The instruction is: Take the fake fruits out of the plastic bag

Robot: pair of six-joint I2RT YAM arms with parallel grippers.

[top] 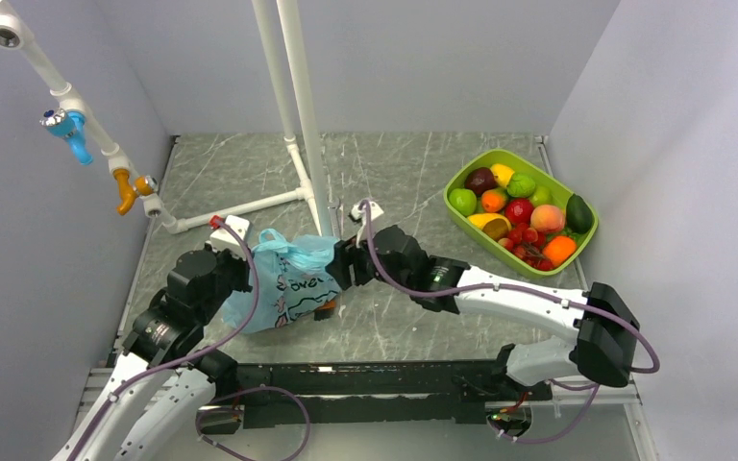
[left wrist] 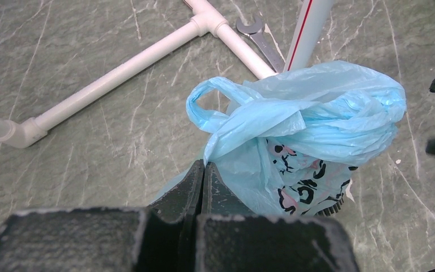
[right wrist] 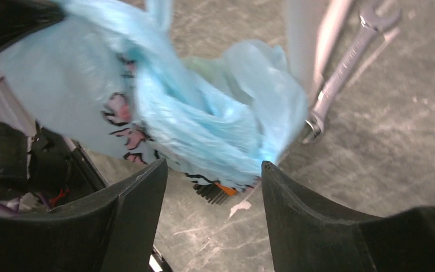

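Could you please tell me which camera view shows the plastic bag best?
The left wrist view: the bag is sharp and nearly whole. Top view shows it small; right wrist view blurred, cropped.

1 plastic bag [top: 288,279], 1 tray [top: 469,227], 1 wrench [left wrist: 260,41], over 10 fake fruits [top: 519,210].

I cannot make out what sits inside the plastic bag [left wrist: 317,113]: its crumpled film hides the contents and folds the dark print past reading. In the right wrist view the bag is smeared with blur, and a black-and-orange tool [right wrist: 218,191] pokes out from under it, mostly covered. The wrench [left wrist: 260,42] loses its lower end behind the white pole [left wrist: 308,28].
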